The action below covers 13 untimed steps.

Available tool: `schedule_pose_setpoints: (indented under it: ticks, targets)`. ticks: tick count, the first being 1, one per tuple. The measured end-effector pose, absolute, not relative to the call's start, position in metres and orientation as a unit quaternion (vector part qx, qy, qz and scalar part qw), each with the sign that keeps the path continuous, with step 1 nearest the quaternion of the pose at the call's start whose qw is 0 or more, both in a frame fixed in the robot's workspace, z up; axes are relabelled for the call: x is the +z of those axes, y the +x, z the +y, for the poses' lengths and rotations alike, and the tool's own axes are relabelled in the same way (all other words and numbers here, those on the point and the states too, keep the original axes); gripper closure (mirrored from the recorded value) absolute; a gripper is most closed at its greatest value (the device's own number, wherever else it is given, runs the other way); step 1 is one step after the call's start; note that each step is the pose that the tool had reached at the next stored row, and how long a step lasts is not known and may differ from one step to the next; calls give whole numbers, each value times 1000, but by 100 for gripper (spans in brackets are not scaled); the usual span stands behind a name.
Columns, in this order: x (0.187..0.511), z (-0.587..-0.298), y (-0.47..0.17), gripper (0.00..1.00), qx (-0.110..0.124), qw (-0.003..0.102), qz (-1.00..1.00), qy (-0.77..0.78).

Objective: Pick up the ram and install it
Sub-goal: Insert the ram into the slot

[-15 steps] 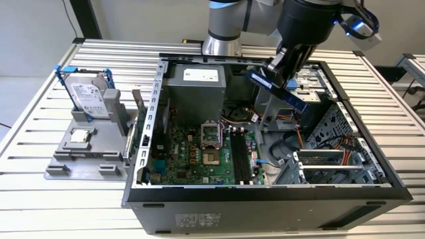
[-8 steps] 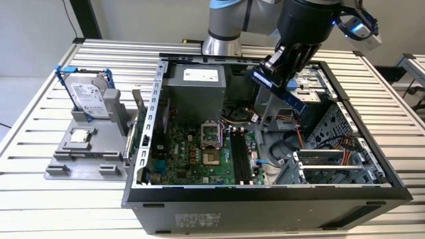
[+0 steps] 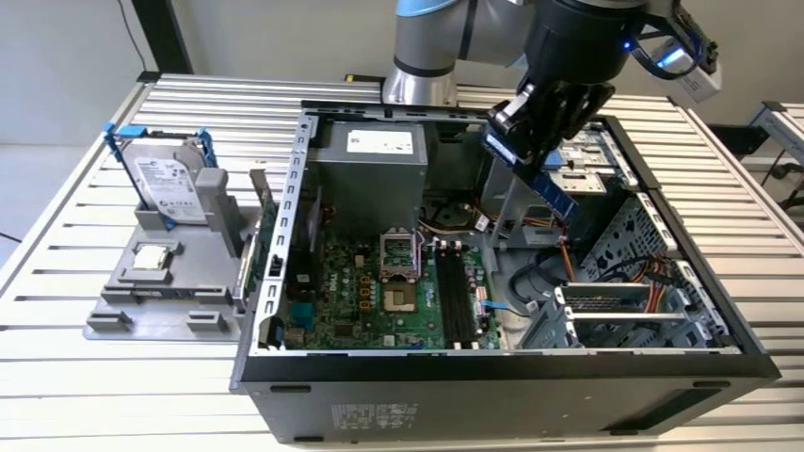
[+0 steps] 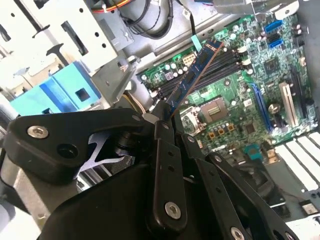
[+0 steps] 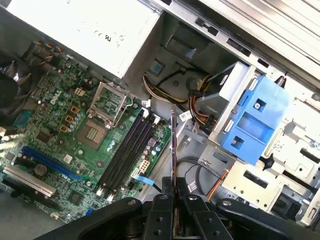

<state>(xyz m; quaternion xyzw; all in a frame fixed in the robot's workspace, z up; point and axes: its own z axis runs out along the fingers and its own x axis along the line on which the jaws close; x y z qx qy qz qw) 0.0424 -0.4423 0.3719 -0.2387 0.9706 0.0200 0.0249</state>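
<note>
The open computer case (image 3: pixel 503 365) holds a green motherboard (image 3: pixel 364 301) with black memory slots (image 3: pixel 455 297). On the exterior view's left, a grey stand (image 3: pixel 151 301) carries a hard drive (image 3: pixel 169 179). Above the case's far right, the gripper (image 3: pixel 525 139) clenches the ram (image 3: pixel 559 193), a long, thin, blue-faced stick held tilted.

The ribbed silver metal table (image 3: pixel 75 282) has a dull, brushed sheen. The open grey sheet-metal computer case (image 3: pixel 297 169) looks bare and matt, and its green motherboard (image 3: pixel 364 301) is glossy. The black gripper (image 4: pixel 167 116) is matt, perhaps coated metal. The thin dark circuit-board ram (image 4: pixel 194 76) looks smooth, and the blue plastic drive bracket (image 5: pixel 252 120) is matt.
</note>
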Motion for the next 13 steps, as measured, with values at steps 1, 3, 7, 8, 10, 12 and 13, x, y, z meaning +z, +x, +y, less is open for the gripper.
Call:
schedule_pose_setpoints:
  ticks: [1, 3, 7, 8, 10, 12, 13]
  targets:
    - [372, -442, 42, 100, 20, 25, 973, -230]
    - [372, -442, 42, 100, 19, 25, 977, -212]
    - [372, -442, 42, 100, 18, 26, 984, -177]
    - [372, -442, 42, 100, 18, 26, 985, -167]
    - [372, -442, 42, 100, 18, 27, 988, -150]
    - [372, -442, 42, 100, 17, 27, 991, -132]
    - [372, -442, 42, 100, 17, 27, 992, -123]
